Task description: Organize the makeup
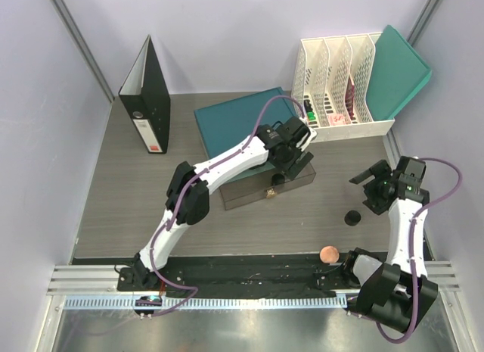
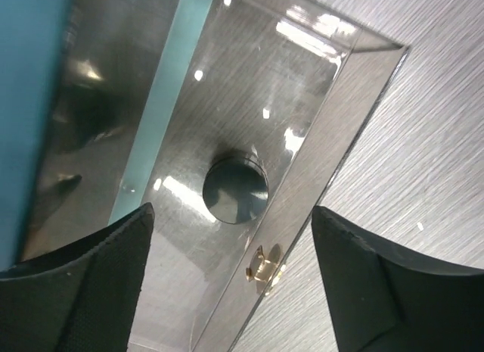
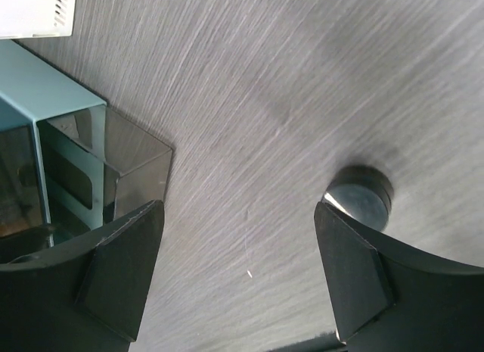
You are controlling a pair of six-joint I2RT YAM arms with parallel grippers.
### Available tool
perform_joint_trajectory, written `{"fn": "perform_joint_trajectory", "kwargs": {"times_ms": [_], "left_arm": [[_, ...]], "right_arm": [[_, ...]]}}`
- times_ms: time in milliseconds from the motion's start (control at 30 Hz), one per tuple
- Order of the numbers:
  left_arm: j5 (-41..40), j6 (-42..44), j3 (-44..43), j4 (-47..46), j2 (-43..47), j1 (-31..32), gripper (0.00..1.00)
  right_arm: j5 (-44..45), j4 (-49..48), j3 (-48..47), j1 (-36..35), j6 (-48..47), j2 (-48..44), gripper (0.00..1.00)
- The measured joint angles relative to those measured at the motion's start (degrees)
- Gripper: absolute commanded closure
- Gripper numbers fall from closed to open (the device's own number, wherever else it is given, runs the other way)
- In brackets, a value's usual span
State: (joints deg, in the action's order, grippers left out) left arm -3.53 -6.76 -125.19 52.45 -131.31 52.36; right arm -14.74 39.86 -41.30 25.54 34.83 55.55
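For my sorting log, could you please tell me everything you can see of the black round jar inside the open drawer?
The black round jar is a small, low cylinder with a glossy dark top that catches reflections; it looks like plastic. It sits flat, round face up, on the floor of the smoky clear drawer, nearer the front wall with the gold clasp, seemingly clear of the walls. The open left gripper hangs above without touching it.

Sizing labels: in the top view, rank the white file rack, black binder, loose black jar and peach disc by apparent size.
1. white file rack
2. black binder
3. peach disc and loose black jar look about alike; I won't rank them.
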Motion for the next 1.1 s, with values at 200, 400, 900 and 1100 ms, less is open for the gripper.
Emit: {"fn": "perform_joint_trajectory", "kwargs": {"times_ms": [200,400,900,1100], "left_arm": [[0.07,0.46,-0.68,0.13,1.29,-0.22,0.06],[0.72,1.03,-0.57,0.13,5.33,-1.27,0.02],[1.92,1.42,-0.7,-0.15,11.76,-3.43,0.0],[1.66,1.44,0.92,-0.55,14.12,-4.35,0.0]], "right_arm": [[2.86,10.54,-6.64,0.0,-2.45,-0.33,0.15],[5.62,21.03,-13.18,0.0,-6.99,-0.02,0.15],[6.67,25.05,-8.28,-0.7,-8.79,12.07,0.1],[8.28,21.29,-8.07,-2.49,-8.28,18.18,0.13]]}}
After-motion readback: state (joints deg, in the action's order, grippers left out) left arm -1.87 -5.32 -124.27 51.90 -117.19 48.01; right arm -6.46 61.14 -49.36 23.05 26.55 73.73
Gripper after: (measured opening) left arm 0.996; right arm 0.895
